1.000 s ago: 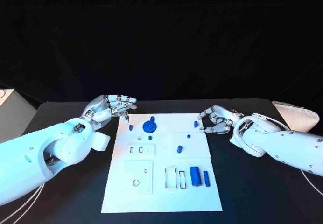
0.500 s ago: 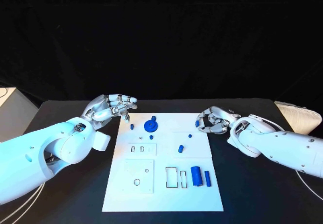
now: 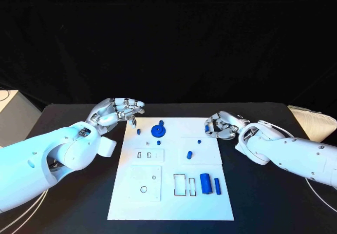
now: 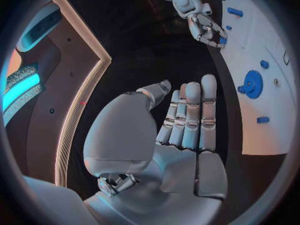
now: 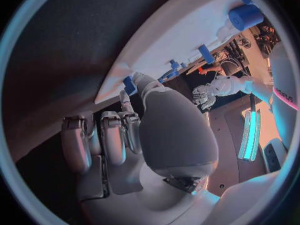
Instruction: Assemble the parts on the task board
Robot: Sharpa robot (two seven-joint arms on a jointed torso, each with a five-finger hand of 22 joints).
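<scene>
Head view: left hand [image 3: 117, 111] hovered off task board [image 3: 171, 204] far-left corner, fingers curled, nothing held. Right hand [image 3: 223, 125] at far-right edge, pinched small blue part [image 3: 207, 128].
Left wrist: blue gear [image 4: 252, 83] near far edge.
Right wrist: fingertips [image 5: 139, 80] touched part at board edge.

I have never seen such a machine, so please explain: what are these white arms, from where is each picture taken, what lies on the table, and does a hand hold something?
It is a robot with two white arms ending in silver hands. One picture looks down from its head; the round ones come from cameras behind each wrist. On the black table lies a white board with small blue parts, among them a gear and a cylinder. The left hand holds nothing. The right hand touches a small blue piece at the board's edge; whether it grips it, I cannot tell.
</scene>
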